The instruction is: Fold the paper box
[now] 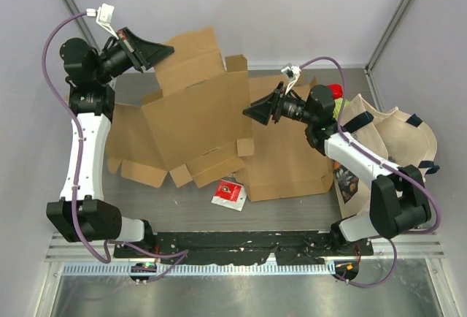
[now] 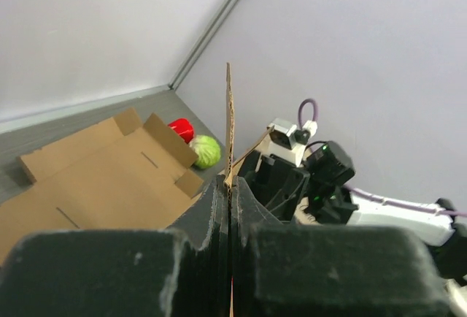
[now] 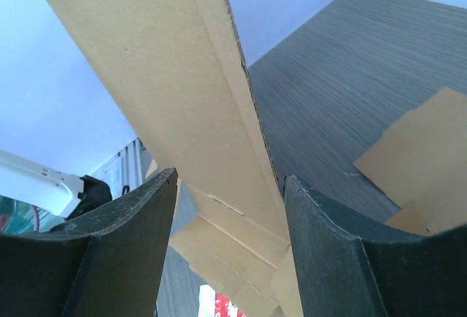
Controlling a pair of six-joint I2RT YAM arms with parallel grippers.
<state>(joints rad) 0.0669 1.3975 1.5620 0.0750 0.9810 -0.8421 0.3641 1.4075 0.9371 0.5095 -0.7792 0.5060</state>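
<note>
The left gripper (image 2: 228,194) is clamping a paper box (image 1: 197,116) flap; the right gripper (image 3: 230,211), jaws wide, is straddling another; the tote bag (image 1: 408,136) at right is showing unclear contents.

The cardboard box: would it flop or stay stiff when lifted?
Probably stiff panel by panel: the flap pinched in the left gripper stands straight. The cardboard box likely hinges at its creases, where panels sit angled. Seemingly light: one pinch holds a side up.

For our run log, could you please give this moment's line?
left jaws: shut on paper box | right jaws: open astride its panel
</note>
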